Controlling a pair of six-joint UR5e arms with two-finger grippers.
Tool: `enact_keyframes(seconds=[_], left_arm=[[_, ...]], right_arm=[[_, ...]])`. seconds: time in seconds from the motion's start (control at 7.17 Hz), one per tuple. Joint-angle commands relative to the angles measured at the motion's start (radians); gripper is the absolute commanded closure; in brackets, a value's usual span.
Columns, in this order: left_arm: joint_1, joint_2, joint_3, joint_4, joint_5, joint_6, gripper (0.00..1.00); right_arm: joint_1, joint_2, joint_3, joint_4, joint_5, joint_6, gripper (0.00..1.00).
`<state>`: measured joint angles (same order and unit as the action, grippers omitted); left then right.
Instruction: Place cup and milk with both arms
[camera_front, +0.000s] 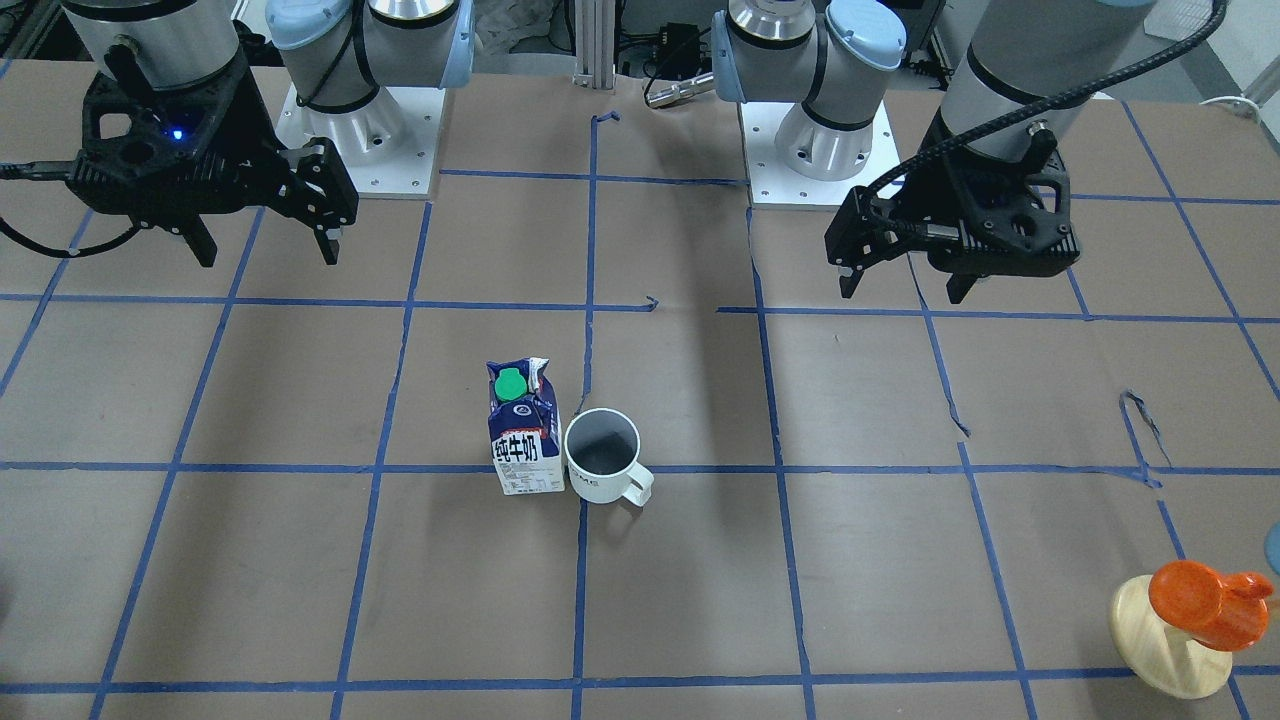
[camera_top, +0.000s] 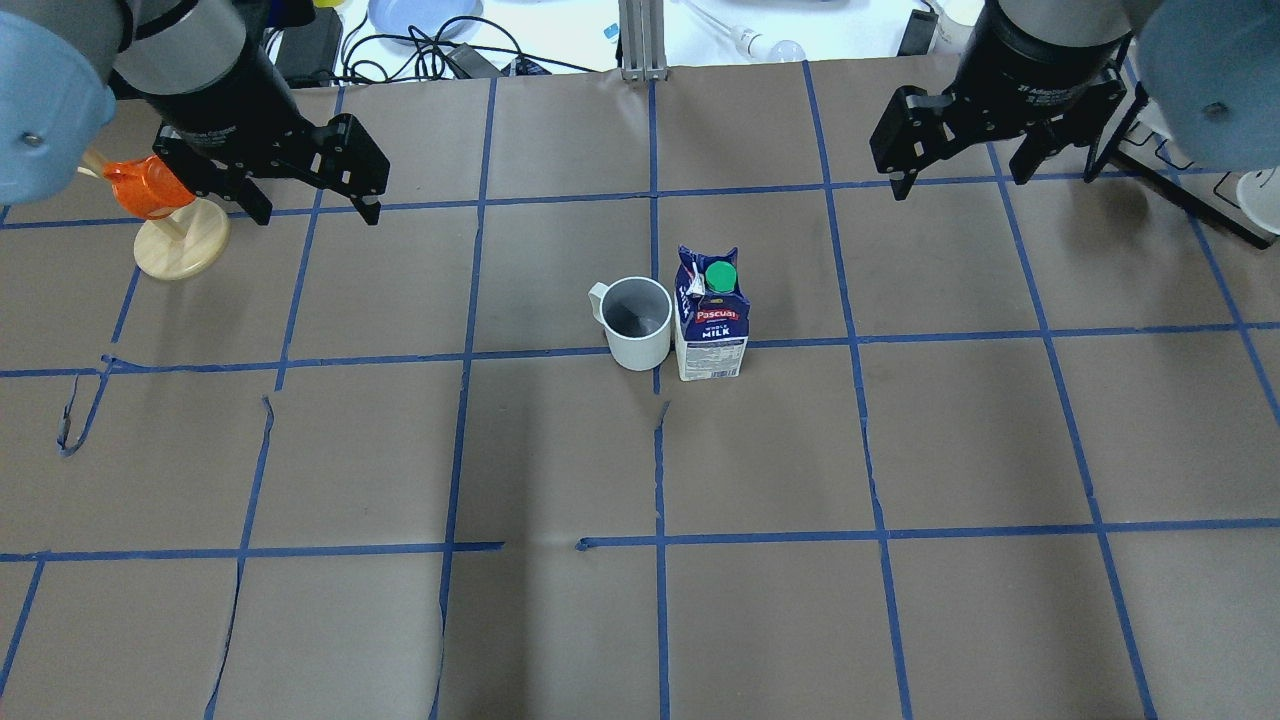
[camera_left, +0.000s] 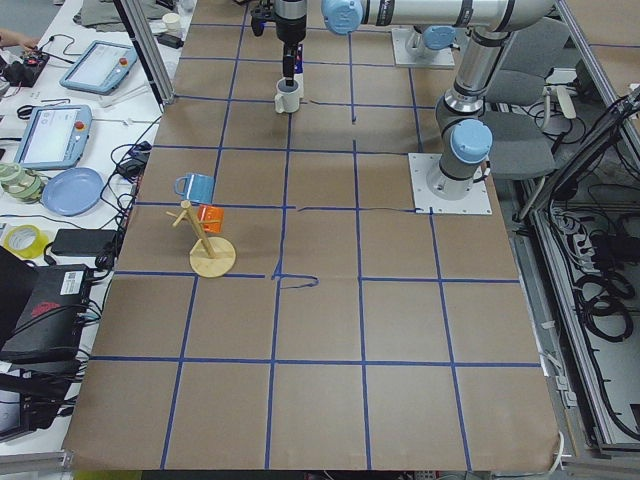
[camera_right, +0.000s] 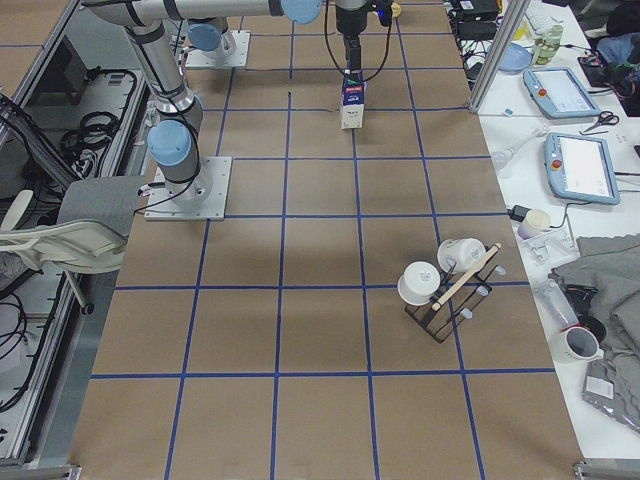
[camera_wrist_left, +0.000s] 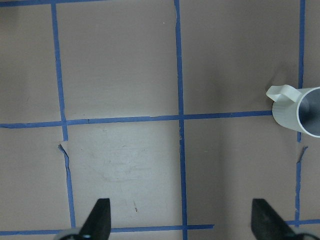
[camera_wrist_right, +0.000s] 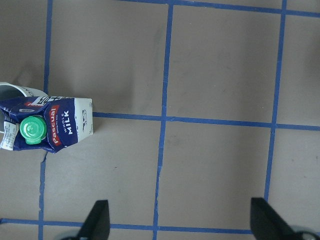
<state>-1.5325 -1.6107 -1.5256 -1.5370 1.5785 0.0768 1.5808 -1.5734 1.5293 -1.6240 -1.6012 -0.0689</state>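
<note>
The white cup (camera_front: 600, 457) with a dark grey inside stands upright near the table's middle, its handle turned away from the milk. The blue-and-white milk carton (camera_front: 523, 432) with a green cap stands upright right beside it, almost touching. In the overhead view the cup (camera_top: 637, 322) is left of the milk (camera_top: 710, 318). My left gripper (camera_top: 318, 213) hangs open and empty, high and far to the cup's left. My right gripper (camera_top: 960, 185) hangs open and empty, high and far to the milk's right. The left wrist view shows the cup (camera_wrist_left: 299, 112) at its right edge. The right wrist view shows the milk (camera_wrist_right: 47, 127) at its left edge.
An orange cup on a wooden stand (camera_top: 165, 215) sits on my left side, near the table's far edge. Brown paper with blue tape lines (camera_top: 660, 450) covers the table and is torn in places. A rack with white cups (camera_right: 445, 282) stands at the right end.
</note>
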Motion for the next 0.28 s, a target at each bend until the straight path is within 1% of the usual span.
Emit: enact_keyframes(seconds=[0.0,0.14], left_arm=[[0.000,0.000,-0.001,0.000,0.000,0.000,0.00],[0.000,0.000,-0.002,0.000,0.000,0.000,0.00]], right_arm=[[-0.001,0.003,-0.001,-0.005,-0.002,-0.002,0.00],[-0.001,0.003,-0.001,-0.005,0.000,-0.002,0.00]])
